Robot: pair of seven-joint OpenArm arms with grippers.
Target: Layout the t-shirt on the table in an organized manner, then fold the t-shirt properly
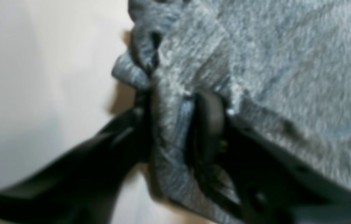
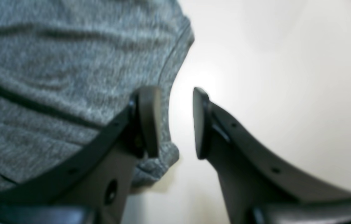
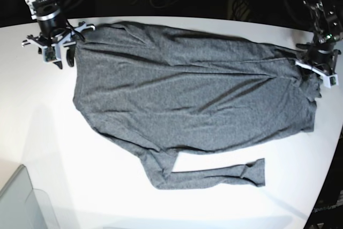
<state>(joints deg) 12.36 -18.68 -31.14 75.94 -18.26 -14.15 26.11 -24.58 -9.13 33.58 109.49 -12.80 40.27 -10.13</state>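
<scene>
While the t-shirt (image 3: 187,95) is spread (wrinkled), folding remains; left gripper (image 1: 175,124) pinches its edge, right gripper (image 2: 172,121) is parted, empty.

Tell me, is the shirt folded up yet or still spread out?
Spread out. The t-shirt lies open and wrinkly across the table, with one sleeve sticking out along the near side. No neat fold shows.

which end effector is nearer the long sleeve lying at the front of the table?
Left. The left end effector sits at the t-shirt's edge above the sleeve's cuff end; the right end effector is diagonally across.
</scene>
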